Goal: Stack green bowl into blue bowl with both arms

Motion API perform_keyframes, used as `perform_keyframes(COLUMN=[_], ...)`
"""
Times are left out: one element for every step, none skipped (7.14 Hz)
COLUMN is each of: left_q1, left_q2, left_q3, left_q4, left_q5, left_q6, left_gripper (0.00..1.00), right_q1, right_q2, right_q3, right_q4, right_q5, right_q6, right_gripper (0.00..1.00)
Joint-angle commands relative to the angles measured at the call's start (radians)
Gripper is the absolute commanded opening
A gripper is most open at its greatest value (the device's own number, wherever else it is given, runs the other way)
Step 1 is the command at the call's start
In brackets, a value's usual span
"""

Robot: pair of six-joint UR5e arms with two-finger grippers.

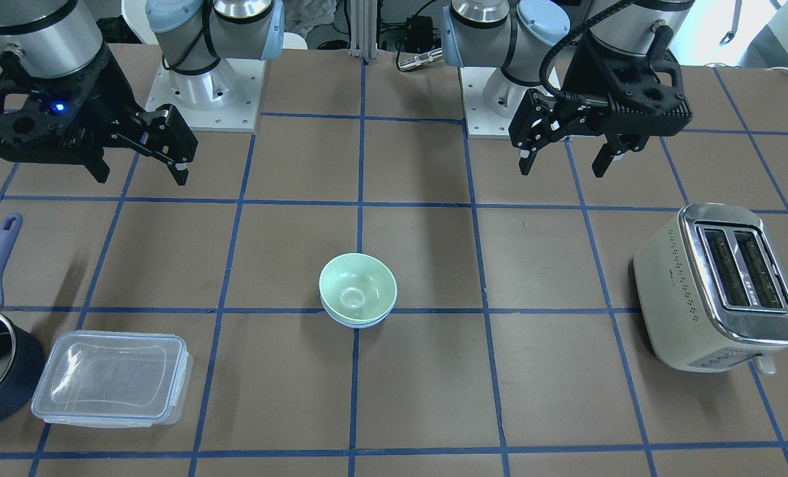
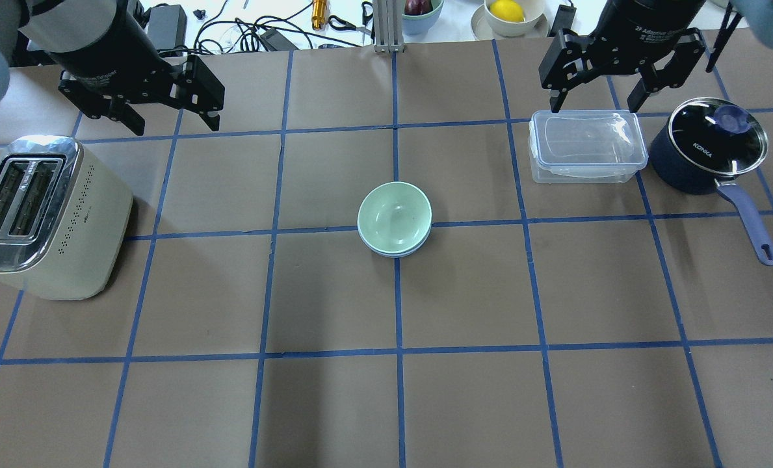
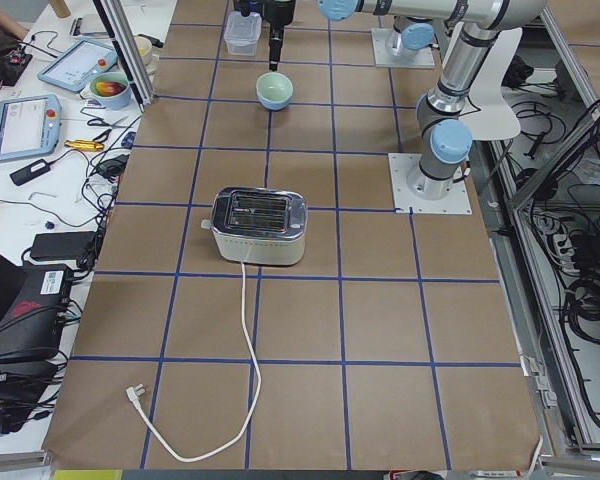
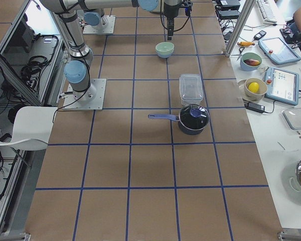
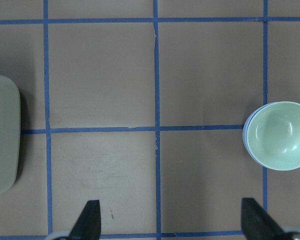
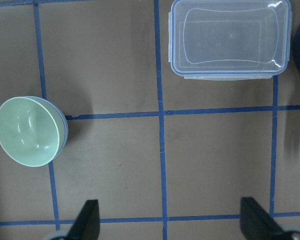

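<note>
- Sitting inside the blue bowl (image 1: 359,323), the green bowl (image 2: 394,214) is at mid-table, on a blue tape crossing. Only a thin blue rim shows beneath and around the green one.
- The stack reads as level and well seated in the overhead and front views, with no tilt that I can make out. Both bowls are upright and nothing is inside the green one.
- The left gripper (image 2: 173,120) hangs high above the table, left of the stack and well apart from it. Its fingers are spread wide and hold nothing. Its wrist camera shows the bowls off at its right edge.
- The right gripper (image 2: 595,97) hangs high on the right side with fingers likewise spread and empty. Its wrist camera has the stack at its left edge and the clear lidded container (image 2: 586,144) at upper right.
- Nothing touches the bowls.
- Bystanders are a toaster (image 2: 41,214) at the left and a dark saucepan (image 2: 708,146) at far right, just beside the container. All are well apart from the stack.
- Judgement: the stacking itself looks complete. I see no step left beyond perhaps parking the arms.
</note>
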Motion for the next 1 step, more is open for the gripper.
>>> perform_keyframes(left_q1=[-0.002], left_q2=[0.001], left_q3=[-0.001], left_q4=[-0.002], left_q5=[0.0], left_q6=[-0.001], left_gripper=[1.0], right_q1=[0.001], right_q2=[0.001], right_q3=[0.0], right_q4=[0.0], right_q5=[0.0], right_q6=[0.001], right_gripper=[1.0])
